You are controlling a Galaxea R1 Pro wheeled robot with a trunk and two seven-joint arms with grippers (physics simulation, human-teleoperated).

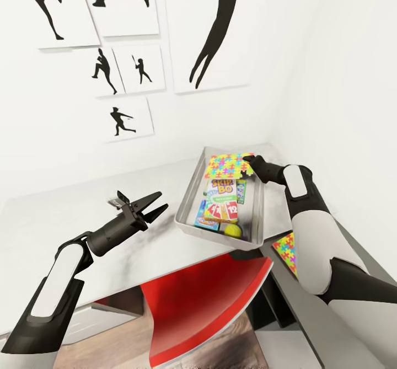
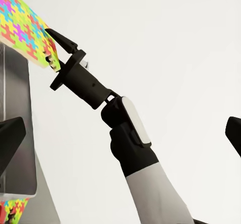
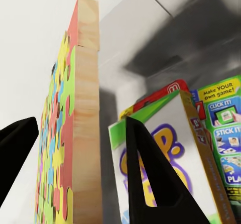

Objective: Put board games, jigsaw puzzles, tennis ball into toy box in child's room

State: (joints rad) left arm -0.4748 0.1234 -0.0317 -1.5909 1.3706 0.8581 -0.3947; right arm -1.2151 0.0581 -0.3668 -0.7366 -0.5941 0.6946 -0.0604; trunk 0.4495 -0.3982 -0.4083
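A grey metal toy box (image 1: 187, 206) stands on the white table (image 1: 66, 220). In it lie Skip-Bo board game boxes (image 1: 223, 201) and a yellow tennis ball (image 1: 234, 230). My right gripper (image 1: 249, 166) is shut on a colourful jigsaw puzzle (image 1: 226, 165), held tilted over the box's far end. The right wrist view shows the puzzle's wooden edge (image 3: 85, 133) between the fingers (image 3: 150, 179), above the game boxes (image 3: 165, 148). A second jigsaw puzzle (image 1: 286, 250) lies on the table beside my right arm. My left gripper (image 1: 156, 204) hangs open and empty left of the box.
A red chair (image 1: 209, 303) is tucked under the table's front edge. White walls with black silhouette posters (image 1: 124, 115) close off the corner behind the table. Bare tabletop stretches left of the toy box.
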